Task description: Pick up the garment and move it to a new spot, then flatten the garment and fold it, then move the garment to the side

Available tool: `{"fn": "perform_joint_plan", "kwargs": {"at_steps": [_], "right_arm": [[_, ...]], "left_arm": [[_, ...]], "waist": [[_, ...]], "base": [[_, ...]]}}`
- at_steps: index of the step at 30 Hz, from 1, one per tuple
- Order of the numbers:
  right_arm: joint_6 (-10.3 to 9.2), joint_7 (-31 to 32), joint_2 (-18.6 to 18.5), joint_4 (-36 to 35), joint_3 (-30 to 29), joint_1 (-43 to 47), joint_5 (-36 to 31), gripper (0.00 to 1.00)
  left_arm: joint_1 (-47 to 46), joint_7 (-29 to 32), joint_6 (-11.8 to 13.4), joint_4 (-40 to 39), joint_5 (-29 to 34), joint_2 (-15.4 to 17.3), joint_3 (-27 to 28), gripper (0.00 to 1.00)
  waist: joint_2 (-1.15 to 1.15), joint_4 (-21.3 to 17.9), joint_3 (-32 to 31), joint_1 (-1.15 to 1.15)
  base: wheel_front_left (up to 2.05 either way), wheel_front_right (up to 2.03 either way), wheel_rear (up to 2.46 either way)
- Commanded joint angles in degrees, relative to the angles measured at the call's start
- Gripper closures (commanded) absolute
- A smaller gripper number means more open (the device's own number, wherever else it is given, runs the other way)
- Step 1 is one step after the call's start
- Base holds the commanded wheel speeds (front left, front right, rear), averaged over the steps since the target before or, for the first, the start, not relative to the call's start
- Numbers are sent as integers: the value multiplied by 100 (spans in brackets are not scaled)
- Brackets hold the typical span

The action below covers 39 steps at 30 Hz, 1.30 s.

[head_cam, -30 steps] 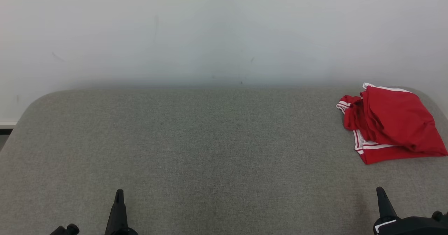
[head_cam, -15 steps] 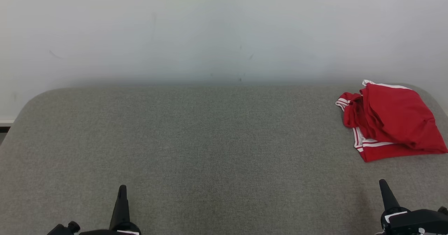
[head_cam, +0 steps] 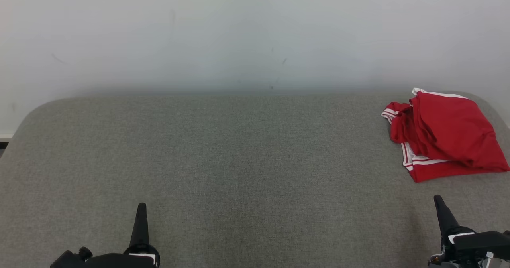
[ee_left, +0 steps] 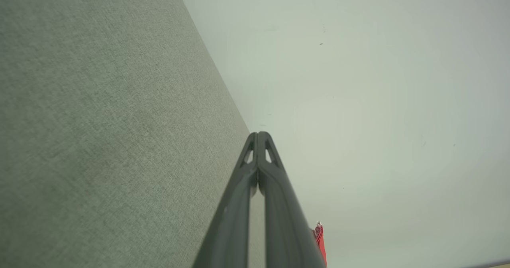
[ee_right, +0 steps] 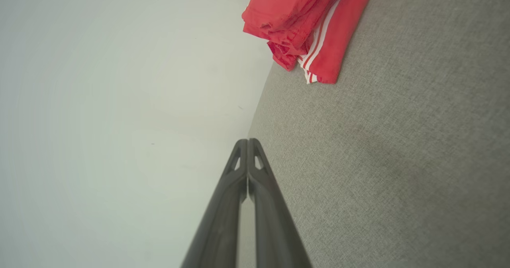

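A red garment with white stripes lies folded at the far right of the grey padded table; its folded edge also shows in the right wrist view, and a sliver in the left wrist view. My left gripper is low at the front left, shut and holding nothing, fingertips together. At the front right, well short of the garment, my right gripper is likewise shut and bare, its tips meeting.
A plain white wall rises right behind the table's far edge. The table has rounded corners at left and right, and the garment lies close to the right edge. Bare grey fabric stretches across the middle and left.
Both grippers have risen a little further into the head view. The whole picture has shifted slightly as the camera moved; the garment lies as before.
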Motion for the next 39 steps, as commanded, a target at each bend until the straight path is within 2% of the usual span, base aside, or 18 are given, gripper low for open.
{"fn": "perform_joint_plan", "kwargs": {"at_steps": [1,39], "right_arm": [[-7,55,-33,-26,-47,-89,165,100],[-11,759,-61,62,-436,-474,1844,100]], "left_arm": [[-121,35,-31,-24,-135,-2,-19,100],[-409,187,-45,19,-1943,-18,-218,100]], "waist": [[0,-3,8,0],[0,-73,200,0]], "base": [[0,0,0],[0,0,0]]}}
